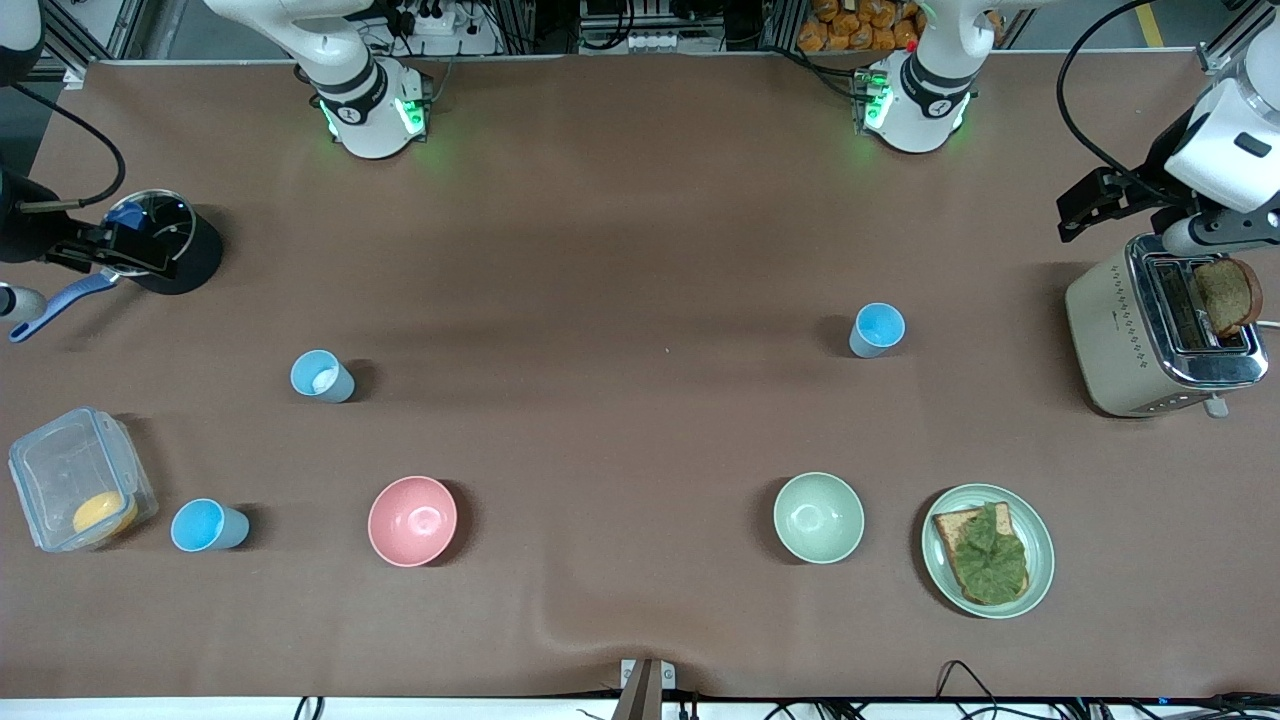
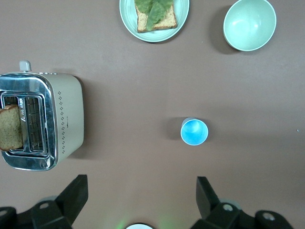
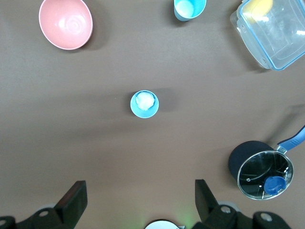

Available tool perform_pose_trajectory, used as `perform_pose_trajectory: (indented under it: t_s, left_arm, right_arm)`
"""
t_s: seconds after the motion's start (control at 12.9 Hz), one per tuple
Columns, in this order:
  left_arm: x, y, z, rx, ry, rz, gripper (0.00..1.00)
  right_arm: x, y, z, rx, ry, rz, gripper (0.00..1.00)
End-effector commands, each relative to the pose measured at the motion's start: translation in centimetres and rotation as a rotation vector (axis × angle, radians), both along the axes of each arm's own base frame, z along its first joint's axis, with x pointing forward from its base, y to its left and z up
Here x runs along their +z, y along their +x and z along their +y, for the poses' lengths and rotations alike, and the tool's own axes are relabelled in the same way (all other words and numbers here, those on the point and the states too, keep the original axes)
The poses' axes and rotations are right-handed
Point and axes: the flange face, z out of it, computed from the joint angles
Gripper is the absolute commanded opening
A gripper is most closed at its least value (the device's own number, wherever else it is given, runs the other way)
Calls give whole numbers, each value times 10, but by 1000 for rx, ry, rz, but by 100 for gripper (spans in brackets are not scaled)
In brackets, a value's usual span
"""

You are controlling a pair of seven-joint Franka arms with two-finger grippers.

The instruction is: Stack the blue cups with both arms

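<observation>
Three light-blue cups stand upright and apart on the brown table. One cup [image 1: 877, 329] [image 2: 194, 131] is toward the left arm's end. A second cup [image 1: 322, 376] [image 3: 144, 104] with a whitish patch inside is toward the right arm's end. The third cup [image 1: 207, 526] [image 3: 189, 8] is nearer the front camera, beside a clear box. My left gripper [image 2: 141, 183] hangs high over bare table near its base, open and empty. My right gripper [image 3: 140, 187] does the same near its own base. Both hands are in the front view.
A pink bowl [image 1: 412, 520] and a pale green bowl [image 1: 818, 517] sit near the front edge, beside a plate [image 1: 1040, 545] of toast. A toaster [image 1: 1120, 340], a clear box [image 1: 60, 470] and a lidded pot [image 1: 160, 240] stand at the table's ends.
</observation>
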Motion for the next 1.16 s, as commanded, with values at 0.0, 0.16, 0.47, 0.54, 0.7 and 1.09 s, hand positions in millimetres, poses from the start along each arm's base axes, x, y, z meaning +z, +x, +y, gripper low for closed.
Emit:
perform_pose_trajectory:
  t_s: [0.0,0.16,0.47,0.54,0.7,1.09]
  left_arm:
    - [4,-5,3,-8,-9,0,100]
    - [4,-4,3,-8,-9,-1,100]
    - [4,-4,3,-8,-9,-1,100]
    - [4,-4,3,-8,-9,-1,100]
    - [4,-4,3,-8,-10,-1,100]
    - [3,-4,3,-8,-10,1,100]
  right_arm:
    - [5,-7,-3,-3,-13,-4,100]
    - [3,-6,-3,-2,-13,-1,100]
    - [1,-5,-11,-23,-6,-1,100]
    - [-2,-2,-14,-22,-4,-1,100]
    - [-14,2,-25,-35,-4,25,100]
    - [-127,44,-15,99,-13,171,100]
